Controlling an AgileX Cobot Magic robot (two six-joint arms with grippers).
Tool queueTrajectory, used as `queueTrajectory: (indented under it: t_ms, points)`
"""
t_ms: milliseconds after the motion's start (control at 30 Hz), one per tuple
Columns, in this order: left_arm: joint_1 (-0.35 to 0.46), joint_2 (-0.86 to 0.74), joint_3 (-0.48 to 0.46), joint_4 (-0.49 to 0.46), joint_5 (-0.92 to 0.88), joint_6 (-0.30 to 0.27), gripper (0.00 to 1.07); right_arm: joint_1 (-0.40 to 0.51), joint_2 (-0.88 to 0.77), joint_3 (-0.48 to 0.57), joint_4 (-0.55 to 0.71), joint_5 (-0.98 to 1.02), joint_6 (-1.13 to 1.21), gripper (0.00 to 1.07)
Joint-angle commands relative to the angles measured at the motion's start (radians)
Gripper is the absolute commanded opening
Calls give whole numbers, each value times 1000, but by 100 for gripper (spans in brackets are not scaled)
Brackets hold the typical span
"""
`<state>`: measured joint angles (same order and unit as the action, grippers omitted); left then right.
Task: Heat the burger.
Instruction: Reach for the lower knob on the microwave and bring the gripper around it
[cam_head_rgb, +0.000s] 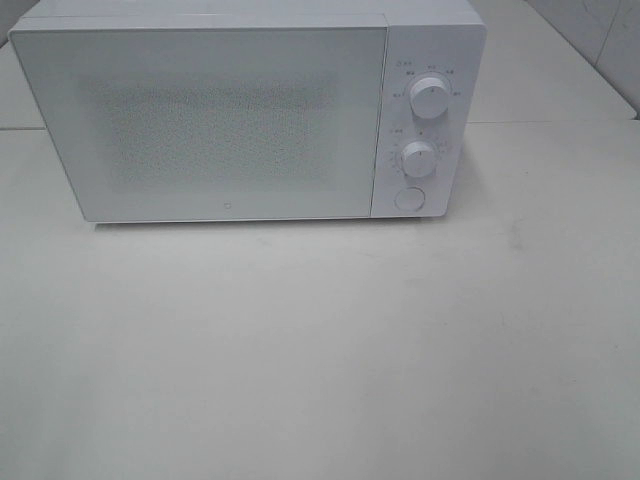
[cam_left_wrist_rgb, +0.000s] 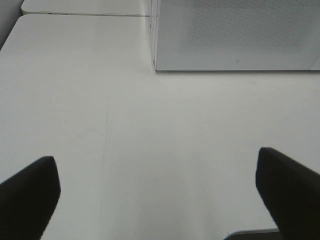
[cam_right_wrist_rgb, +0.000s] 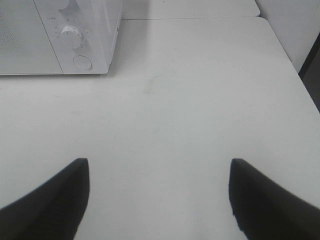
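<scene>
The white table (cam_head_rgb: 320, 350) lies under my left pincer (cam_left_wrist_rgb: 155, 156) and my right pincer (cam_right_wrist_rgb: 158, 161). The white microwave (cam_head_rgb: 240, 120) stands on it ahead of both, with its door (cam_head_rgb: 200, 125) closed. The panel with the upper knob (cam_head_rgb: 428, 102), the lower knob (cam_head_rgb: 417, 158) and the round button (cam_head_rgb: 408, 199) is on the right pincer's side. Both pincers are spread wide over the table and grip nothing. I cannot tell where the burger is, since none of my views shows it.
</scene>
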<state>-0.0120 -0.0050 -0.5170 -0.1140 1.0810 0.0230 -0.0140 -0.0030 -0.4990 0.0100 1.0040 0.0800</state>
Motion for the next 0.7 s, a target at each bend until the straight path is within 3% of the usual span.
queueTrajectory:
  t_ms: [33, 267, 700]
  points:
    - [2, -17, 1, 1, -11, 1, 100, -3, -13, 1, 4, -8, -7, 75]
    - [2, -17, 1, 1, -11, 1, 100, 1, 87, -44, 14, -59, -7, 75]
    - [2, -17, 1, 1, -11, 1, 100, 144, 285, -54, 7, -295, -3, 75]
